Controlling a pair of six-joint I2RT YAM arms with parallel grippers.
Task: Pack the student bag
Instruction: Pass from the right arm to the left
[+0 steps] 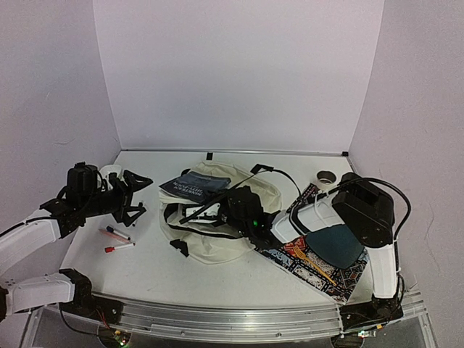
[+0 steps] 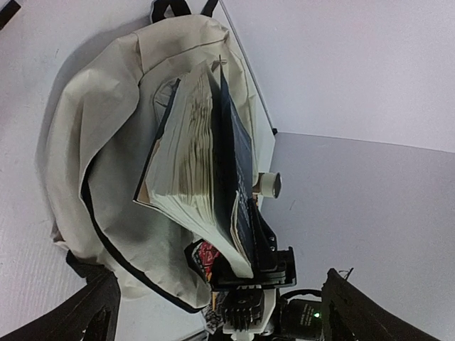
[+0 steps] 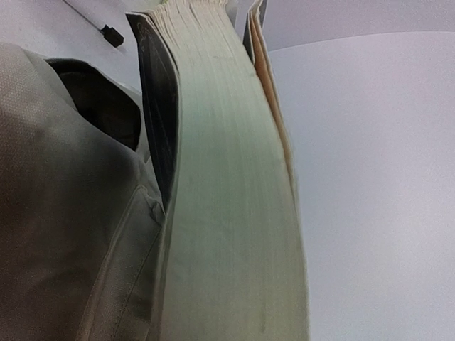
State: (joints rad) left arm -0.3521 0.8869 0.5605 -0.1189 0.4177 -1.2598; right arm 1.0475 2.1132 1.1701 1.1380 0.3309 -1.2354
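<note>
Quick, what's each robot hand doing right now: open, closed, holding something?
Left tool: open, holding nothing.
Right tool: closed on the book.

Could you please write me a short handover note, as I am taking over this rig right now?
Left claw: open, empty, left of the student bag.
Right claw: appears closed on the edge of the book.
Book: propped on the bag's top, pages fanned, not inside.
Several pens lie on the table by the left claw; an orange utensil on the patterned placemat.
Done: nothing visibly packed.
Left: get the book in, then likely the loose items.
</note>
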